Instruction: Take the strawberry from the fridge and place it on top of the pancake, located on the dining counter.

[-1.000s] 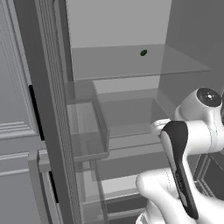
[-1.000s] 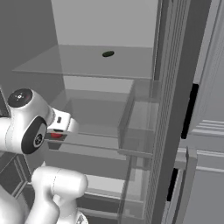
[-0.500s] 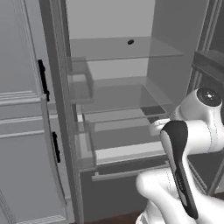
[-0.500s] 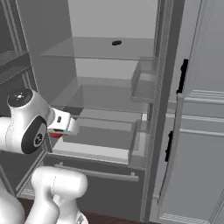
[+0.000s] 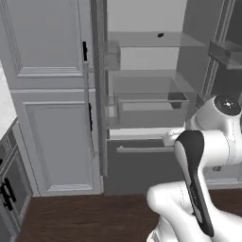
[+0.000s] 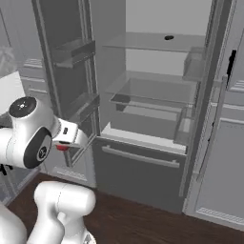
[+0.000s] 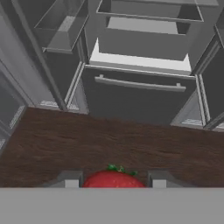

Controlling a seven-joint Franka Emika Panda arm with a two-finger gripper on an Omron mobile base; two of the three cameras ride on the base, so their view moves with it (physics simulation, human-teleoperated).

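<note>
Strawberries: one strawberry [image 7: 113, 179], well before the fridge [image 7: 140, 83].
Gripper [image 7: 113, 179]: clenched on that berry.
Dark items: one [image 6: 168, 37], top shelf.

**White arm, dark joints**

The arm [image 5: 198, 189] is showing glossy white, rounded shells — bulbous at base and elbow. A long black oval inlay is running down one link, and a dark round cap with a pale centre mark is sitting on the joint [image 6: 38, 147]. The wrist is carrying a boxy white block — the fingertips [image 7: 72, 179] are looking grey.
</note>
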